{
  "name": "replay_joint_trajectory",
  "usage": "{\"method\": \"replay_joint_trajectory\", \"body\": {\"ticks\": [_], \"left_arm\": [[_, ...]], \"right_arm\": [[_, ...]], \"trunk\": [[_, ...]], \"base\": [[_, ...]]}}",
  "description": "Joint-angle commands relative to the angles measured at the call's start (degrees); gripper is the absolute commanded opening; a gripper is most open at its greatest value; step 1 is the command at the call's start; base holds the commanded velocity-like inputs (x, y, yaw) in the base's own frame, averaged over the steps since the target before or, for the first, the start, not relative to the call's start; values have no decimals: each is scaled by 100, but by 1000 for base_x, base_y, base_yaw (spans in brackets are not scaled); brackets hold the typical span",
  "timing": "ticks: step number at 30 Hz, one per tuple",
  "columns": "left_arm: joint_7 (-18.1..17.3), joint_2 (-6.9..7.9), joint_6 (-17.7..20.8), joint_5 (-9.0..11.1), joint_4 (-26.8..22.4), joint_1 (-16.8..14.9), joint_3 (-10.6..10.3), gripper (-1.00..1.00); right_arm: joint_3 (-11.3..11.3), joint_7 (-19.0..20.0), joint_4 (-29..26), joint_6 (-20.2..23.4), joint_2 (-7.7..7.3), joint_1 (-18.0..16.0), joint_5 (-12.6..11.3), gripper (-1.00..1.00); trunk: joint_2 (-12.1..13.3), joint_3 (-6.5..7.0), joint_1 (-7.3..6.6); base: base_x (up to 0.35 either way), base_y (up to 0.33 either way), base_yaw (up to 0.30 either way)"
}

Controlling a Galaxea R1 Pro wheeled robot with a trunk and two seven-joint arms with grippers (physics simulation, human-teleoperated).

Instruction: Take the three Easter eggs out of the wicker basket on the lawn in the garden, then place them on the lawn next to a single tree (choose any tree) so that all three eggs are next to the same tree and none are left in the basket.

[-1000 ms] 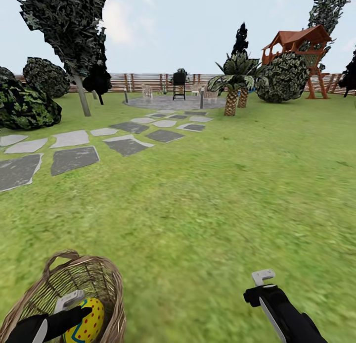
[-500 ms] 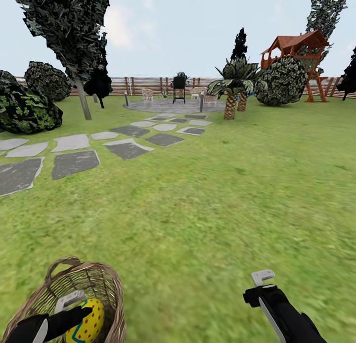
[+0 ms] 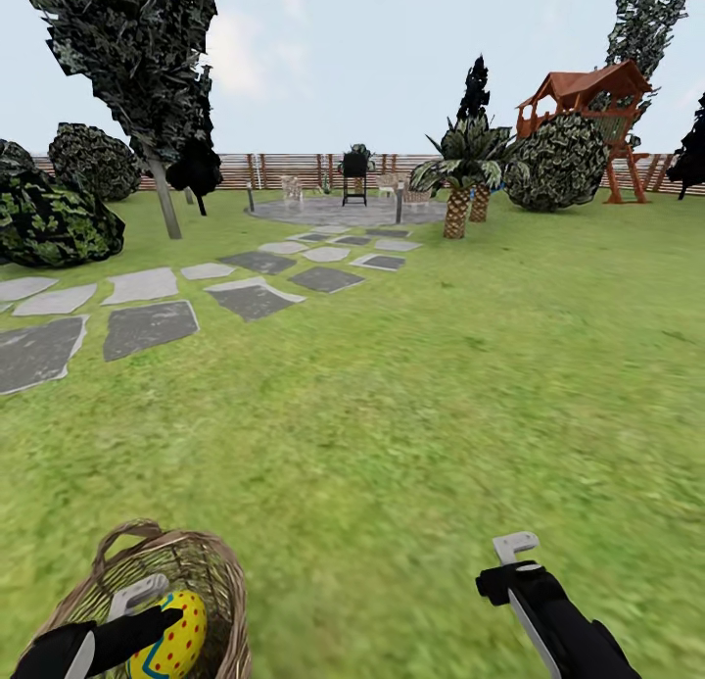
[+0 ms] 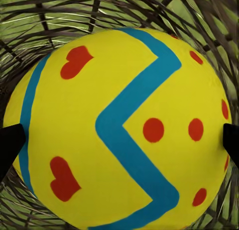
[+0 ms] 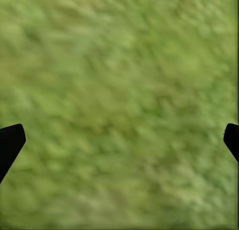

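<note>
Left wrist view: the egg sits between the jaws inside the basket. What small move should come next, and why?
Probably keep the left gripper closed on the Easter egg and lift it out. Its jaws stand at either side of the egg, seemingly already pinching it, and the egg still lies inside the wicker basket.

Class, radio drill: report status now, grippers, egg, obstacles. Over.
Left gripper in wicker basket, jaws astride Easter egg, seemingly gripping it. Right gripper open over bare lawn. No obstruction seen. Over.
</note>
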Motion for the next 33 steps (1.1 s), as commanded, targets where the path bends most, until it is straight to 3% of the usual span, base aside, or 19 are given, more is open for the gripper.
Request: {"method": "replay_joint_trajectory", "body": {"ticks": [1,33], "left_arm": [[-21,-3,45,12,-6,-3,23,-100],[-21,-10,45,12,-6,-3,17,-100]], "right_arm": [[26,-20,-8,37,-9,-3,19,100],[42,-20,-8,27,-2,-3,19,100]], "trunk": [[39,13,-24],[1323,587,-726]], "base": [[0,0,0],[0,0,0]]}}
